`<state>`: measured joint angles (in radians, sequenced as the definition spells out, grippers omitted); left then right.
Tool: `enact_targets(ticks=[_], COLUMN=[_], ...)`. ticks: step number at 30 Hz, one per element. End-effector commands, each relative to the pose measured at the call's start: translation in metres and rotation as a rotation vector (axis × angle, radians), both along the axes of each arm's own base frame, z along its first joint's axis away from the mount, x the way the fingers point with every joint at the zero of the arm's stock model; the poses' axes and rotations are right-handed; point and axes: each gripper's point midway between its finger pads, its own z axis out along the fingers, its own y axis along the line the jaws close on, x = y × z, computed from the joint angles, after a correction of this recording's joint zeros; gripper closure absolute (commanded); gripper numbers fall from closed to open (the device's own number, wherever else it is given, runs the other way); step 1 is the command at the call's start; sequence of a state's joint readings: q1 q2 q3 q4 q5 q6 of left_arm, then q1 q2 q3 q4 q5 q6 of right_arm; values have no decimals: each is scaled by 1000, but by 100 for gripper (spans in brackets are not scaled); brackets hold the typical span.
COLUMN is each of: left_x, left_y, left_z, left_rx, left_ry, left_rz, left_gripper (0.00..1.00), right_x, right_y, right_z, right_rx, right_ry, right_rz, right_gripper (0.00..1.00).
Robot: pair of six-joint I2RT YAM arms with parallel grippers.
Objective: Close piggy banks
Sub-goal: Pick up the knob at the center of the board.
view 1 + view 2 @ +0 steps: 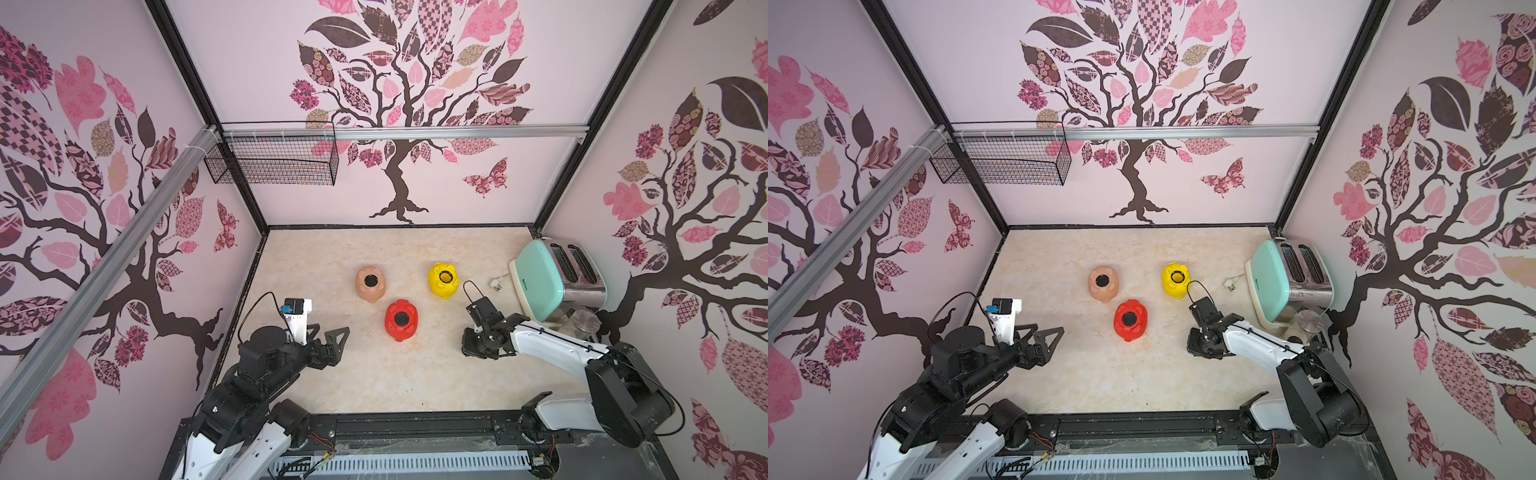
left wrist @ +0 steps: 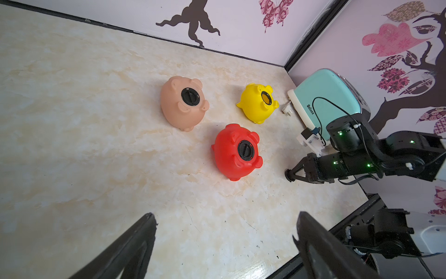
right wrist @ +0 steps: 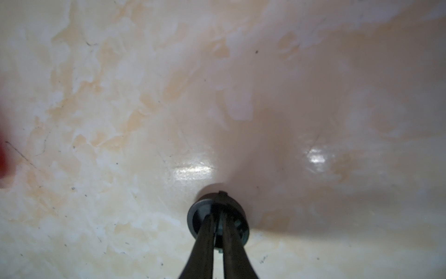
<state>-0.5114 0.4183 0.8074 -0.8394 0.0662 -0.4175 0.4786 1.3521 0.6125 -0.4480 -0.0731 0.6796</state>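
Pinches a black plug (image 3: 196,212) in the right claw (image 3: 218,217), close to the desk (image 3: 120,96); holds the left claw (image 2: 225,215) spread, near the red pig (image 2: 224,149).

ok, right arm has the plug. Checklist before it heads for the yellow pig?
1. Grip: right gripper pinches the black plug: ok.
2. Target: yellow pig lies with its belly hole up and unplugged: ok.
3. Others: peach pig and red pig both plugged: ok.
4. Clearance: left gripper is open, apart from all the pigs: ok.
5. Alignment: plug tabs matched to the hole: cannot tell.
6. Bracing: nothing holds the yellow pig against tipping: not ok.
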Motion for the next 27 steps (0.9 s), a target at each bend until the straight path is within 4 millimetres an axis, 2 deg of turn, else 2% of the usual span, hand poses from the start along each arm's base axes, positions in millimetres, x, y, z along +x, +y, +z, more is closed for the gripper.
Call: enact_targets(ticks=[1, 8, 15, 20, 27], left_x=[-1, -1, -1, -1, -1], left_y=[-3, -3, -4, -4, -4], left_z=[5, 5, 5, 4, 4], left_rx=[-8, -10, -10, -8, -8], left_ry=[-29, -32, -29, -26, -25], left_rz=[-19, -23, -27, -27, -27], left_gripper=[7, 7, 7, 7, 7], right_x=[-11, -16, -10, -6, -4], right_y=[-8, -15, -28, -31, -30], right_z=[-16, -22, -19, -19, -24], right_rx=[-55, -117, -229, -291, -321], right_ry=[64, 110, 105, 112, 130], right_rz=[14, 58, 81, 103, 134], right_gripper=[88, 89, 92, 87, 86])
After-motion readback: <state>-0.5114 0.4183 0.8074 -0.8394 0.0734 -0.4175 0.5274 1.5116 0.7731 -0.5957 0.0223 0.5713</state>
